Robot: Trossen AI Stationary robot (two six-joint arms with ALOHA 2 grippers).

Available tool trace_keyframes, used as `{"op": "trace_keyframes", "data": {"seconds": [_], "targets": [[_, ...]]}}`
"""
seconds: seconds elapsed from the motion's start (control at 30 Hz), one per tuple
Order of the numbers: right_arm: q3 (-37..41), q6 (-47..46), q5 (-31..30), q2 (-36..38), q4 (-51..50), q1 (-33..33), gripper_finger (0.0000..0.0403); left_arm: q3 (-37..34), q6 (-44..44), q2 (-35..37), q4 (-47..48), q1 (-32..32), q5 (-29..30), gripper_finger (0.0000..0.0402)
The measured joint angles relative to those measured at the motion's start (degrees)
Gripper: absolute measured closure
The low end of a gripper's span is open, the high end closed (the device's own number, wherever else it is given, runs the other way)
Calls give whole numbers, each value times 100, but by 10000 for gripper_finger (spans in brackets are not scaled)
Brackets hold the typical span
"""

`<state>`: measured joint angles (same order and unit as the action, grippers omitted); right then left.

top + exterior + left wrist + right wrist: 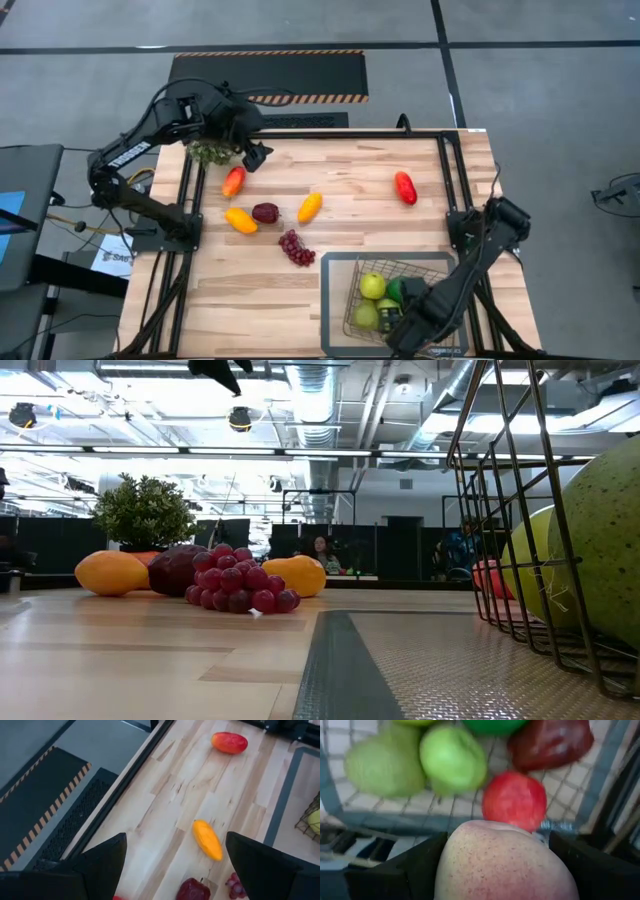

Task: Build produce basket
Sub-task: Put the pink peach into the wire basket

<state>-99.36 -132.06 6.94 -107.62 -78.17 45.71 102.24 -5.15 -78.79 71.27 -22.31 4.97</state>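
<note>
Pale wooden desk [360, 215] bearing a potted plant [210, 152], a red-orange pepper [233, 181], two orange peppers [240, 220] [310, 207], a dark red fruit [265, 212], grapes [297, 248], a red pepper [405, 187], and a grey mat [335, 300] under the basket [352, 315].

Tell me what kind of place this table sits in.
Probably an industrial lab or workshop. The low view shows exposed ceiling ducts and strip lighting over an open floor; from above, a hazard-striped mat lies on grey concrete beside the wooden table, with plastic produce as props.
</note>
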Motion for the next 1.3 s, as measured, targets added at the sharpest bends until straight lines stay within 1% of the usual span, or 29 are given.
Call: {"op": "trace_keyframes", "data": {"seconds": [0.13, 0.27, 0.43, 0.5, 0.63, 0.77, 0.87, 0.97, 1.17, 1.3], "targets": [[1, 34, -32, -154, -127, -52, 59, 0, 20, -28, -59, -1, 7, 74], [10, 36, -63, -154, -293, -64, 57, 0, 59, -62, -93, -23, 1, 74], [296, 43, -50, -70, -991, -54, 59, 0, 154, -94, -193, -44, 7, 74], [488, 125, -60, 73, -1038, -68, 61, 0, 168, -116, -185, -42, 10, 74], [1025, 219, -131, 265, -794, -38, 60, 0, 164, -121, -174, -42, 1, 74], [1619, 533, -117, 477, -187, 70, 59, 0, 106, -121, -174, -42, 20, 74], [1943, 646, -99, 499, 248, 131, 59, 0, 61, -121, -170, -42, 24, 74], [2110, 655, -82, 503, 504, 183, 58, 0, 0, -121, -165, -42, 23, 74], [2141, 664, -53, 504, 519, 190, 45, 0, -30, -121, -169, -42, 23, 74], [2141, 887, 270, 504, 622, 183, 33, 0, -92, -121, -178, -42, 35, 74]]}}
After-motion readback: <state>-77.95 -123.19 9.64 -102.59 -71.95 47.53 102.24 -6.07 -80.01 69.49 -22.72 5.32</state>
